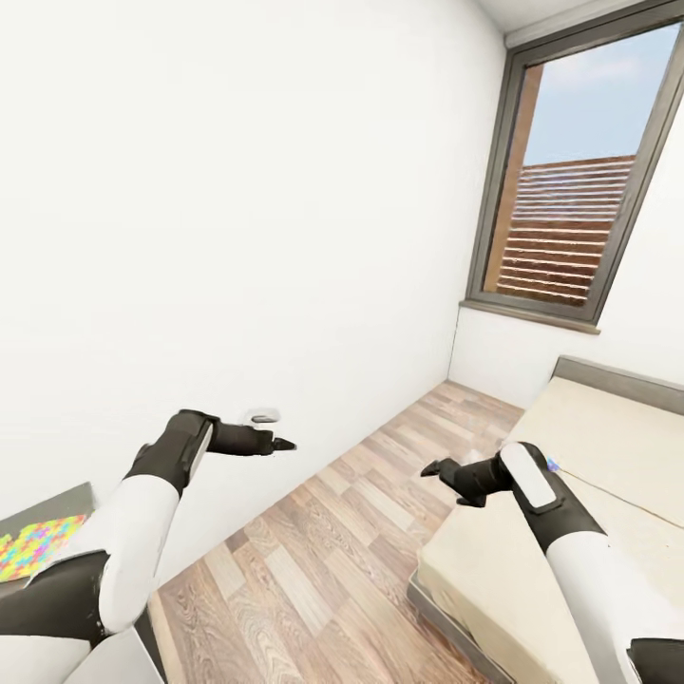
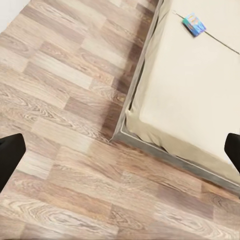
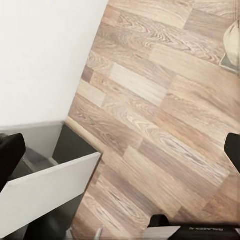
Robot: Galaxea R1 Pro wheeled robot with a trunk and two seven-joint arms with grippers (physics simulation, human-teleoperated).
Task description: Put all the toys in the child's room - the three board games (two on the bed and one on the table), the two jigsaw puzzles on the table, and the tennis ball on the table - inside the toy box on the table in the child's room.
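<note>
Wooden floor (image 1: 313,551) separates bed (image 1: 608,446) from jigsaw puzzle (image 1: 33,546); both grippers empty.

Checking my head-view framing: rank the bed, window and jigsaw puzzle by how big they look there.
1. bed, cut off at the frame edge
2. window, close behind; its top is also cropped, so this order is unsure
3. jigsaw puzzle, clearly smallest, partly hidden by the left arm

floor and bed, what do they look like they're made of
The floor looks like matte wood or laminate planks, with grain and staggered joints in mixed brown tones. The bed seems to have a soft beige fabric mattress cover, smooth and slightly rounded at the edges, on a dark grey frame of unclear material.
</note>
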